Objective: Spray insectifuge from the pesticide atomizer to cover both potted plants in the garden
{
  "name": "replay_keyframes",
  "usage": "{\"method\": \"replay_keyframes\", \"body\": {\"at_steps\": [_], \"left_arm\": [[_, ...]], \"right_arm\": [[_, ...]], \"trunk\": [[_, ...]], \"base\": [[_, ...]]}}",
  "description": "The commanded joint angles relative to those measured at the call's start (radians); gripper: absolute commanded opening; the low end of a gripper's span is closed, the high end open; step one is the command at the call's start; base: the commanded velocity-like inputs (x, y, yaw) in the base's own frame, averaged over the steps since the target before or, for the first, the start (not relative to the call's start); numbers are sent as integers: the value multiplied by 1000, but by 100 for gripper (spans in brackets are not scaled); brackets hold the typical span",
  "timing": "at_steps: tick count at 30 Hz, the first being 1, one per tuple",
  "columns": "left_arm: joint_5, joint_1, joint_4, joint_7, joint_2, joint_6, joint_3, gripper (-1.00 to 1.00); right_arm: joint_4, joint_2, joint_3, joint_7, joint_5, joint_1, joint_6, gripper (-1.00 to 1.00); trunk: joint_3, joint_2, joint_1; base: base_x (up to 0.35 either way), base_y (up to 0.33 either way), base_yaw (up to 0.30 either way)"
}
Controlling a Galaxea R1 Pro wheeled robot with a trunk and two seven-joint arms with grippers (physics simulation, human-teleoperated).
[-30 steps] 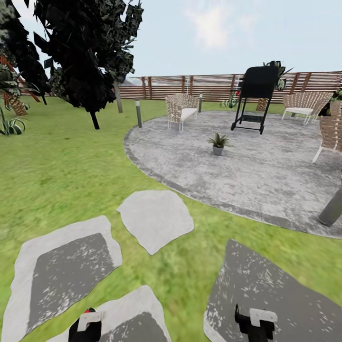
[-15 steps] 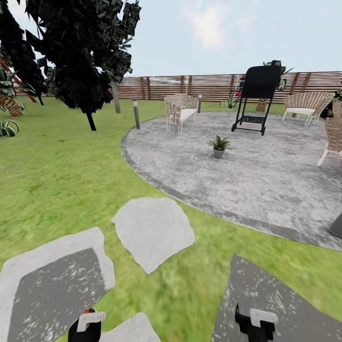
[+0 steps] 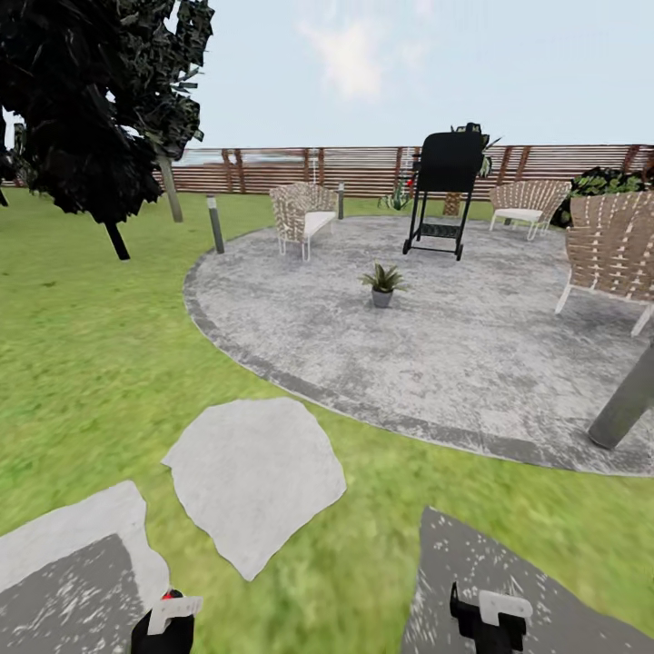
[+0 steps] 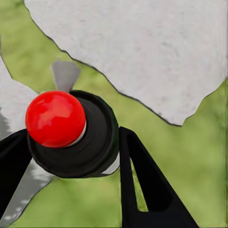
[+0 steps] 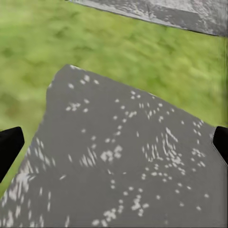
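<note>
1. Left gripper [image 4: 71, 156]: the two black fingers [image 4: 142, 185] are clamped against either side of the pesticide atomizer [image 4: 71, 133], a black cylinder whose red tip [image 4: 55, 118] faces the wrist camera. In the head view this gripper [image 3: 163, 627] sits at the lower edge with the red tip just visible above it.
2. Right gripper [image 3: 486, 622]: spread wide and holding nothing; in the right wrist view only the two black fingertips [image 5: 9, 147] show, at opposite edges, with a dark speckled stepping stone [image 5: 123, 166] and lawn [image 5: 118, 42] between and beyond them.
3. Potted plant [image 3: 382, 283]: one low green rosette in a grey pot, upright on the round paved patio [image 3: 454, 336], well ahead of both grippers and roughly between their lines. A second potted plant cannot be made out.
4. Ground near the left gripper: a pale stepping stone [image 3: 254, 477] lies just ahead of it on the lawn [image 3: 91, 345]; the same pale stone [image 4: 142, 52] shows beyond the atomizer.
5. Surroundings beyond the plant: a black grill [image 3: 445, 191], woven chairs [image 3: 300, 213], and the slatted wooden fence [image 3: 363, 168]. A dark tree [image 3: 91, 100] stands far ahead to the left.
</note>
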Motion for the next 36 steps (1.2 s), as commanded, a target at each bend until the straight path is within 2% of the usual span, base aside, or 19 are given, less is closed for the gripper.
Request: {"method": "replay_keyframes", "body": {"at_steps": [1,33,36], "left_arm": [[-4,-1,0,-8,0,-3,9,-100],[-4,-1,0,-8,0,-3,9,-100],[-4,-1,0,-8,-2,-3,9,-100]], "right_arm": [[1,0,-6,-5,11,-1,-2,100],[3,1,-6,-5,11,-1,-2,100],[3,1,-6,-4,11,-1,-2,100]], "trunk": [[-1,0,0],[-1,0,0],[-1,0,0]], "base": [[337,0,-251],[337,0,-16],[337,0,-175]]}}
